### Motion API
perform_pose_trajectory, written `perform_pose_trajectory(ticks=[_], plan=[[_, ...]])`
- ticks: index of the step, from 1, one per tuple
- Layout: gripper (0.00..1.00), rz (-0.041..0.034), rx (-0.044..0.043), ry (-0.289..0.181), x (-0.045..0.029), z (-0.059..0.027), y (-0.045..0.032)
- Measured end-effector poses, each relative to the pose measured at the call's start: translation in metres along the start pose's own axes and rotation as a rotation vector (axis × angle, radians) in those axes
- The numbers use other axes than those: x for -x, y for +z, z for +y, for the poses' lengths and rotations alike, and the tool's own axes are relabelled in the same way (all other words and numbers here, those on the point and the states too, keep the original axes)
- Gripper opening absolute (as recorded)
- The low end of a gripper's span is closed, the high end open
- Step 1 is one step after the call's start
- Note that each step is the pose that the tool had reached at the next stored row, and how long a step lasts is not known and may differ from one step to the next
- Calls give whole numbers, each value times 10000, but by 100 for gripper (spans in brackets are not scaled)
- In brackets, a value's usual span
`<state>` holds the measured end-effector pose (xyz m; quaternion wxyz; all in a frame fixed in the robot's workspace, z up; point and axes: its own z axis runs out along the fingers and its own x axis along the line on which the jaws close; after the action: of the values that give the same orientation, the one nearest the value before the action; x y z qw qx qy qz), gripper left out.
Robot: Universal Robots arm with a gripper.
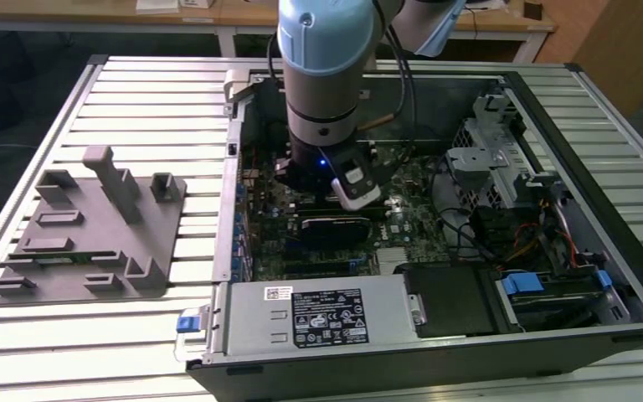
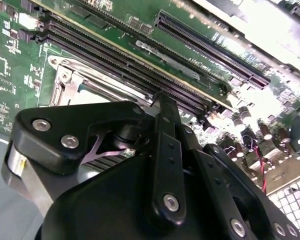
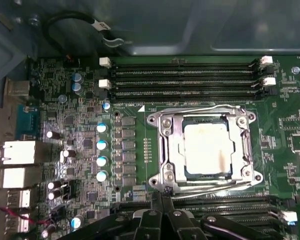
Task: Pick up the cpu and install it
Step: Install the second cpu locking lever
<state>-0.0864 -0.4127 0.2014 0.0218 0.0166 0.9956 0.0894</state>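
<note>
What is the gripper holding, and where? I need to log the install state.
Nothing: the cpu already lies in its socket frame, and the gripper sits beside it with jaws closed together, empty.

memory slots (image 3: 185,80) flanking socket frame (image 3: 206,150); open space above

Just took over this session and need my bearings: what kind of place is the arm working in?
Probably a lab or workshop test bench for PC assembly. An open computer case lies on a slatted metal table, with a grey fixture tray beside it. The pincer hangs over the motherboard, near the cpu in its socket.
</note>
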Motion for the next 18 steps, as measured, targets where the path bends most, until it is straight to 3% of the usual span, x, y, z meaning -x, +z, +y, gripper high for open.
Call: perform_pose_trajectory(ticks=[3, 8, 18], plan=[[11, 7, 164, -4, -1, -3, 19], [11, 16, 346, -20, -2, -8, 47], [11, 21, 389, -28, -3, -13, 69]])
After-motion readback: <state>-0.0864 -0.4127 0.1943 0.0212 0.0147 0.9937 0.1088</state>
